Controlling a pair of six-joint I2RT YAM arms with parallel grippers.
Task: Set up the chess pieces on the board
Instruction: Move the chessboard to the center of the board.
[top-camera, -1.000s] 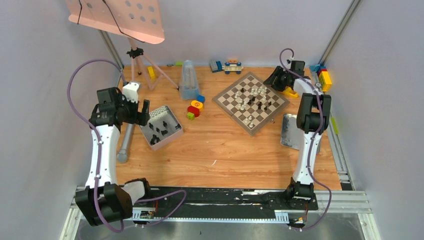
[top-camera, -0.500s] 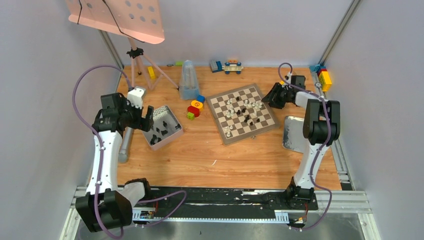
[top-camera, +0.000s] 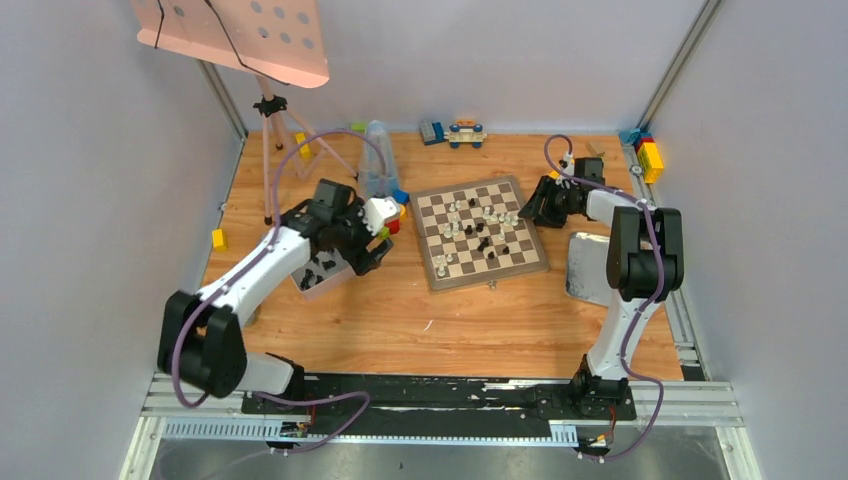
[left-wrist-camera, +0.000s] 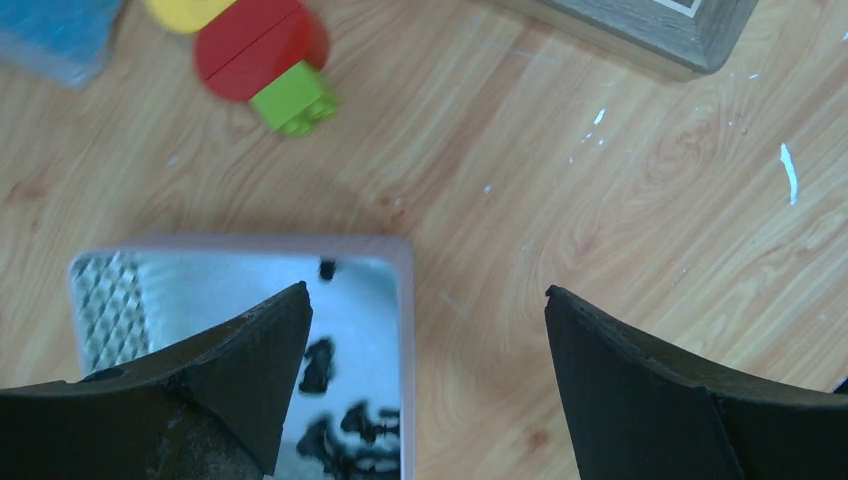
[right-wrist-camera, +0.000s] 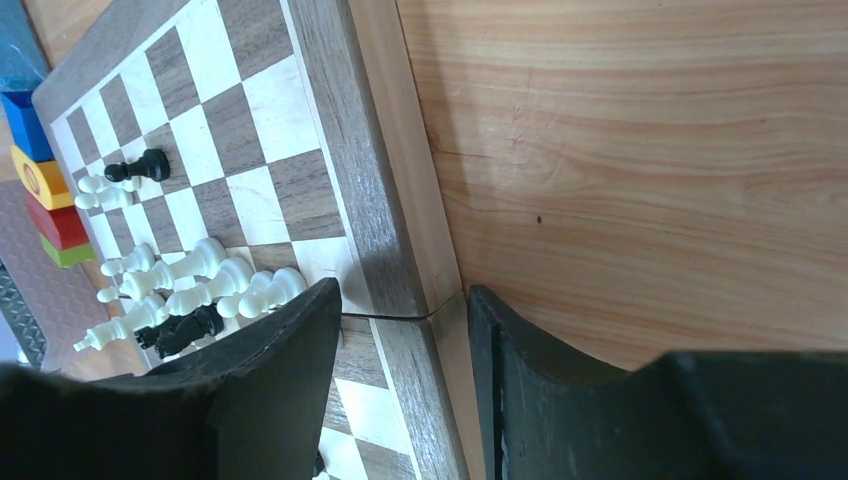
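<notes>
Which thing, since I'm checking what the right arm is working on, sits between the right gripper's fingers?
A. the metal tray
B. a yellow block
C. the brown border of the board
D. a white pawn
C: in the right wrist view, the brown border of the board passes between the fingers of the right gripper, with bare table just beside it.

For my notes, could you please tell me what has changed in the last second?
The right end effector, gripping the board by its right border, turned it from cornerwise to nearly square and drew it nearer. The left end effector, open, swung right and hangs partly over the tray. Tray, toy blocks and stand stayed.
</notes>
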